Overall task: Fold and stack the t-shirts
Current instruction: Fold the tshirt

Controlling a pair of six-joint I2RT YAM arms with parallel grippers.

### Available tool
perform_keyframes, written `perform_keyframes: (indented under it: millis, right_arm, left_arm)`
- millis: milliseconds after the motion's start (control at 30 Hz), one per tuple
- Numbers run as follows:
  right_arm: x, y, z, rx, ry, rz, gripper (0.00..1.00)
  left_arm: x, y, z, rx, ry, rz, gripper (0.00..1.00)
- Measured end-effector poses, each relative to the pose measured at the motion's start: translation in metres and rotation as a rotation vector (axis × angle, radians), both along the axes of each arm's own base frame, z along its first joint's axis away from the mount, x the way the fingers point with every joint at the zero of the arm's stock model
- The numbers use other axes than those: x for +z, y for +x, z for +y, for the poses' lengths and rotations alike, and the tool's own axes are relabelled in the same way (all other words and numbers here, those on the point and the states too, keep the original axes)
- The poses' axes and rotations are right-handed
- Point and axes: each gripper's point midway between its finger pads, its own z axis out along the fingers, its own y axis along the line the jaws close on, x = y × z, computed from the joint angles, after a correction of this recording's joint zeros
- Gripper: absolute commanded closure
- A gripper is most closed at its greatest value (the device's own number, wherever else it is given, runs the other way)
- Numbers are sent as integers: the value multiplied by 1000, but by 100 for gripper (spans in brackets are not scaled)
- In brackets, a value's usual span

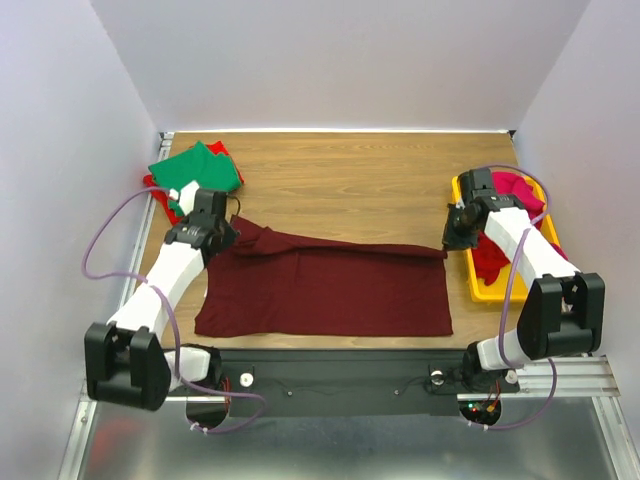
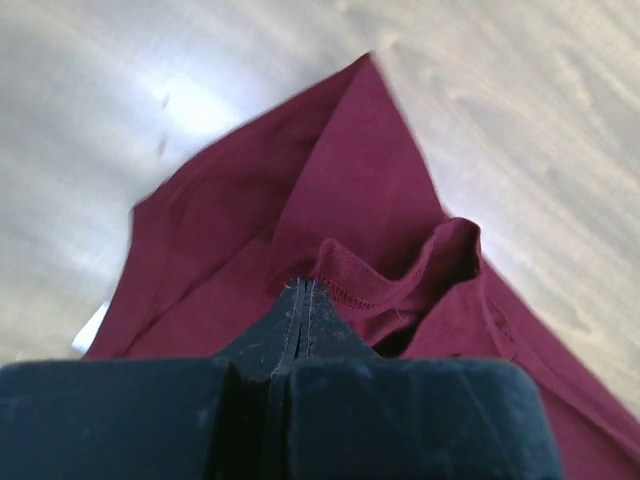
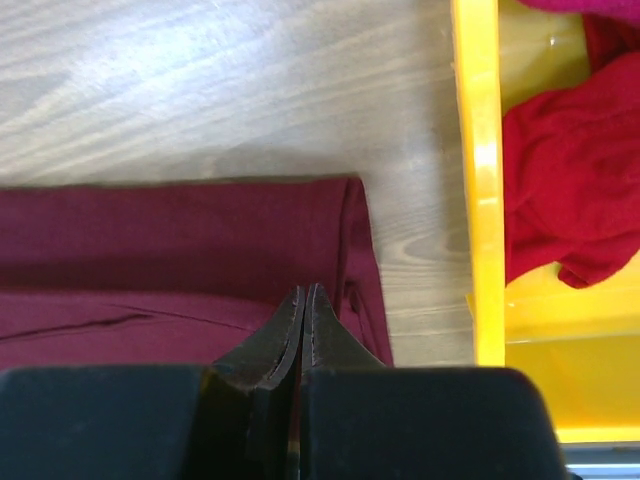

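We see the left pincer (image 2: 303, 285) and right pincer (image 3: 303, 292) both pinching one maroon t-shirt (image 1: 330, 290), one yellow tray (image 3: 478, 150) beside the latter.

A dark maroon soft cloth short-sleeved t-shirt (image 1: 320, 290) lies spread across the near middle of the wooden tabletop (image 1: 350, 180). Its far edge is doubled over and drawn straight, with the collar end at the left. At the far left corner a folded green cloth t-shirt (image 1: 195, 167) rests on a flat red cloth t-shirt (image 1: 150, 182). A crumpled red t-shirt (image 1: 490, 257) and a bright pink t-shirt (image 1: 515, 185) lie in the yellow plastic tray (image 1: 480, 292) at the right.
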Motion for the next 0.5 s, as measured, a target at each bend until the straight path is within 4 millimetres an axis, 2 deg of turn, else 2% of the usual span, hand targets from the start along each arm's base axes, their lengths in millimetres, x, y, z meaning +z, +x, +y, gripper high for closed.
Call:
perform_keyframes:
  millis: [233, 500]
  right_arm:
    - [-15, -22, -4, 1, -20, 79, 100]
    - [-16, -27, -7, -3, -35, 97, 100]
  left_arm:
    - [-12, -40, 6, 33, -23, 38, 100]
    - [4, -68, 11, 68, -56, 4, 100]
